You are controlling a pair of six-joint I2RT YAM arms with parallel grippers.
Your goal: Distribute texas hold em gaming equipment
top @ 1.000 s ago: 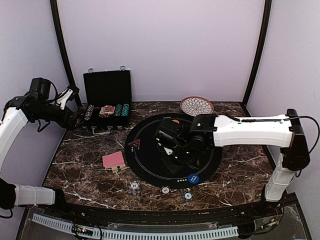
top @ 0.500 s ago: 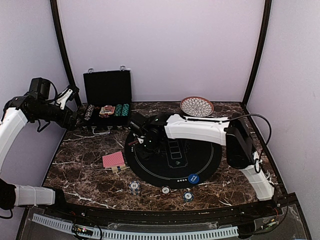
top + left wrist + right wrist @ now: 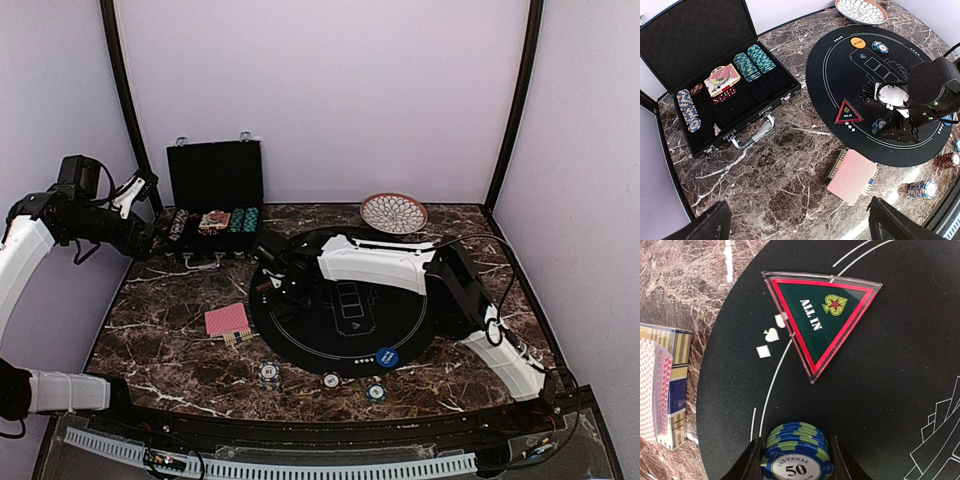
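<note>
Swung across from the mat's right side, my right pincer (image 3: 796,449) is now at its left edge, half closed on a blue chip stack (image 3: 796,462) on the black mat (image 3: 880,405). Beyond lies the ALL IN marker (image 3: 822,320). I judge this a placement: next, open up and lift clear.

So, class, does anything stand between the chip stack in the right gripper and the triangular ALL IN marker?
Nothing visible does. Between the chip stack at the right gripper and the triangle marker lies only bare black mat with printed marks.
</note>
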